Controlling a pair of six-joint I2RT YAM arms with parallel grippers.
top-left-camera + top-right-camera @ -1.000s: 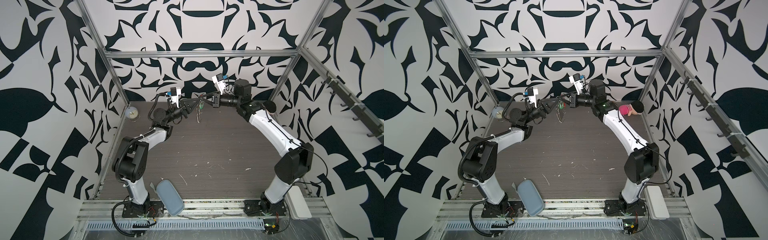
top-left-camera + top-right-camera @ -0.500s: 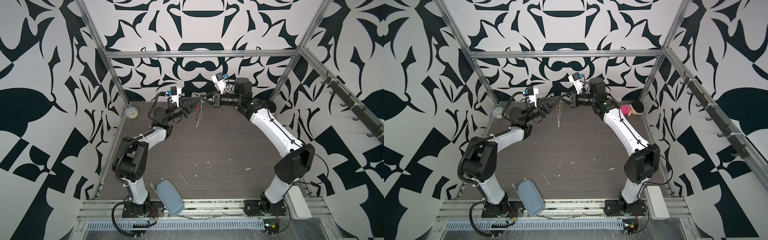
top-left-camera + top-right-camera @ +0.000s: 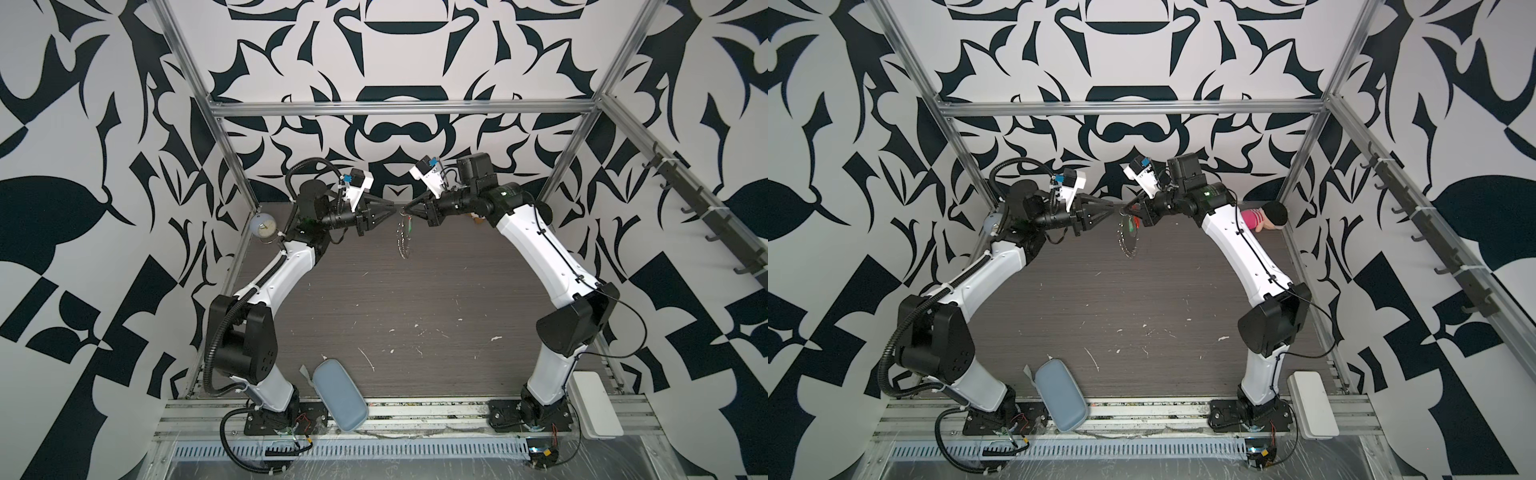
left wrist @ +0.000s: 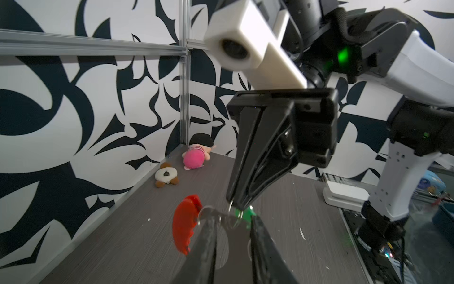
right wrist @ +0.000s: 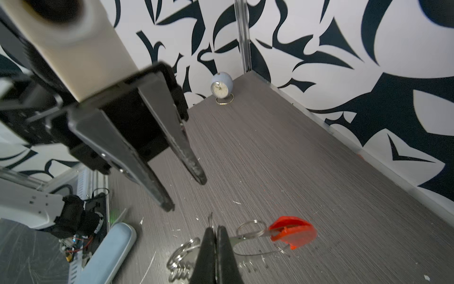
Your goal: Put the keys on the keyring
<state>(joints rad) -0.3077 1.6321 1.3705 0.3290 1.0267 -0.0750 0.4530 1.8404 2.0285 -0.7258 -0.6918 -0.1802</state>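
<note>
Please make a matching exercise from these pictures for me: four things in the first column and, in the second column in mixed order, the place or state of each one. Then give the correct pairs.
Column 1
1. left gripper
2. right gripper
3. alarm clock
4. pink plush doll

Column 2
A. far right corner of the table
B. open, holding nothing
C. far left corner of the table
D. shut, with the keyring hanging from it

Pairs: 1-B, 2-D, 3-C, 4-A

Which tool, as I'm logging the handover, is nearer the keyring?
Right. The right tool is shut on the keyring, which hangs from its tips. The left tool faces it with jaws open, close beside it but apparently not touching.
</note>
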